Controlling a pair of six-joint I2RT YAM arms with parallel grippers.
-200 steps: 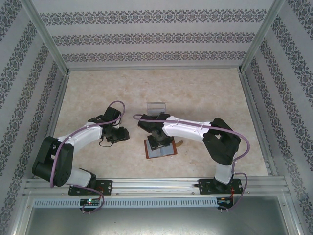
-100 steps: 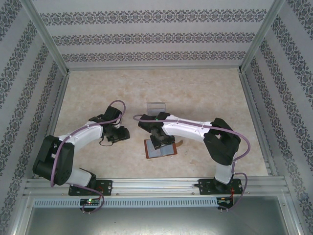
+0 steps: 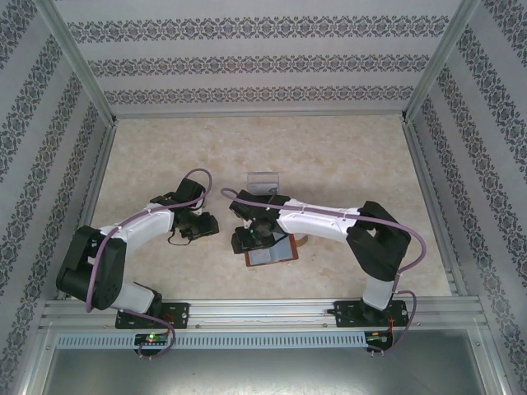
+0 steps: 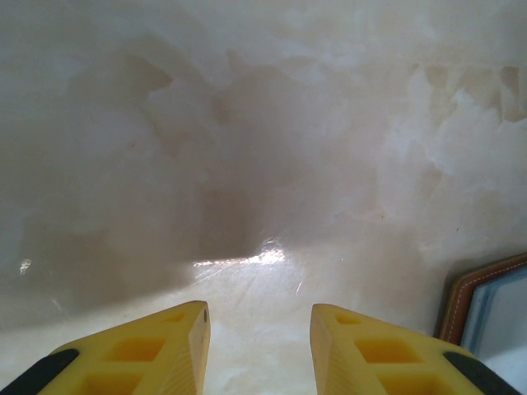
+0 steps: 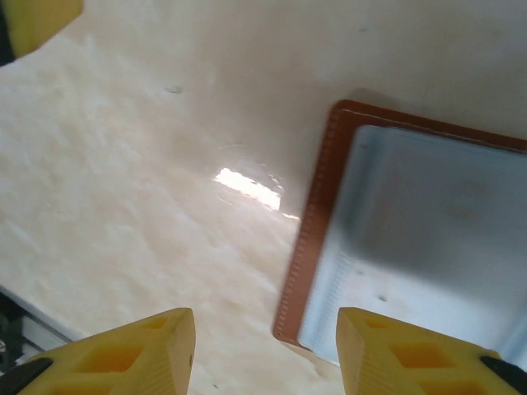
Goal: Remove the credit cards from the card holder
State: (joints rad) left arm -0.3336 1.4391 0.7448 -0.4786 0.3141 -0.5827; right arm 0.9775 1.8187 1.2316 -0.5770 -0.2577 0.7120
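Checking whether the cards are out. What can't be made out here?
Credit cards: right wrist view, the lining of the card holder is blurred, shadowed, cut by the frame edge; no card discernible.
Top view: the right arm covers part of the card holder.
Left wrist view: frame edge cuts it off past one corner.
Clear tray: too small from above to tell contents.

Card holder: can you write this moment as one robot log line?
card holder: lying open on table | right end effector: open, over its edge | left end effector: open, empty
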